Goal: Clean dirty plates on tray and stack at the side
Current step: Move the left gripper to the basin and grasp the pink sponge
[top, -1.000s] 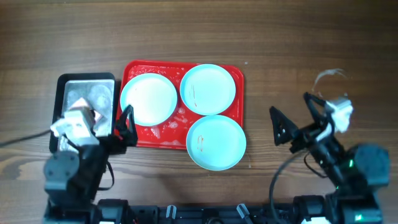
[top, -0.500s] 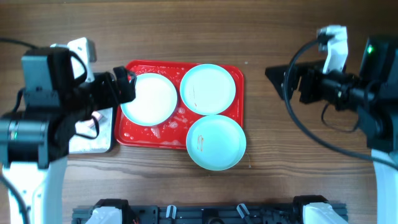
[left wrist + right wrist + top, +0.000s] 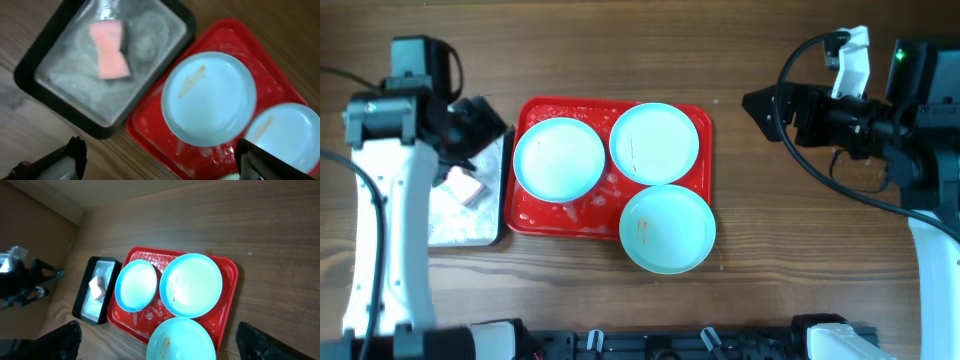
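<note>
The red tray (image 3: 570,212) holds two pale blue plates, one left (image 3: 558,158) and one right (image 3: 654,142). The third plate (image 3: 667,228) lies half over the tray's front right rim. All show faint brown smears. My left gripper (image 3: 483,124) is open and empty, high above the metal tray. Its wrist view shows the left plate (image 3: 209,97), the right plate (image 3: 282,135) and the red tray (image 3: 150,127). My right gripper (image 3: 763,106) is open and empty, high to the right of the red tray (image 3: 227,305). Its wrist view shows all three plates (image 3: 136,284), (image 3: 191,284), (image 3: 181,340).
A black-rimmed silver metal tray (image 3: 455,240) with foam and a pink sponge (image 3: 466,186) stands left of the red tray; both show in the left wrist view (image 3: 30,75), (image 3: 111,50). Foam flecks lie on the red tray's floor. Bare wood table (image 3: 800,250) lies to the right.
Both arms have moved away from the table's front edge. My left gripper has drawn back left from the left plate's edge to over the metal tray. The plates have not moved.
</note>
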You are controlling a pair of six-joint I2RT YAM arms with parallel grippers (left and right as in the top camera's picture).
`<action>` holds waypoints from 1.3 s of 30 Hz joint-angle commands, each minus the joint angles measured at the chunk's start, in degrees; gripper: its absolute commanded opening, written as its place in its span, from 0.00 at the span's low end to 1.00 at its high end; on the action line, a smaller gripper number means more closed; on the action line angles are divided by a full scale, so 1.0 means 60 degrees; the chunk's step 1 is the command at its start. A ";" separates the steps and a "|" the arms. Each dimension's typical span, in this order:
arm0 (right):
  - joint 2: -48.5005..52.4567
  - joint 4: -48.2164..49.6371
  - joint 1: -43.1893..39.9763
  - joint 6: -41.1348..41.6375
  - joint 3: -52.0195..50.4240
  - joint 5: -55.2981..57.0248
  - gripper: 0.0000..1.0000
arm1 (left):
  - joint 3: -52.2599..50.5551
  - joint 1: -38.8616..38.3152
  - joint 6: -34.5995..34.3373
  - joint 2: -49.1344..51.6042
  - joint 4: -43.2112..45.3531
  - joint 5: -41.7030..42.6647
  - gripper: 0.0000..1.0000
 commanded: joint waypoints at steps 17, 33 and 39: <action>0.0761 -0.0430 0.0040 0.0076 0.0160 0.0091 1.00 | -0.3479 0.2306 0.0412 0.2907 0.4914 -0.0412 0.96; 0.0816 -0.0543 0.0040 0.0076 0.0160 0.0204 1.00 | -0.3479 0.2306 0.0415 0.3923 0.5708 -0.0412 0.52; 0.0816 -0.0590 0.0040 0.0073 0.0160 0.0350 1.00 | -0.3490 0.2306 0.0415 0.4080 0.5697 -0.0408 0.29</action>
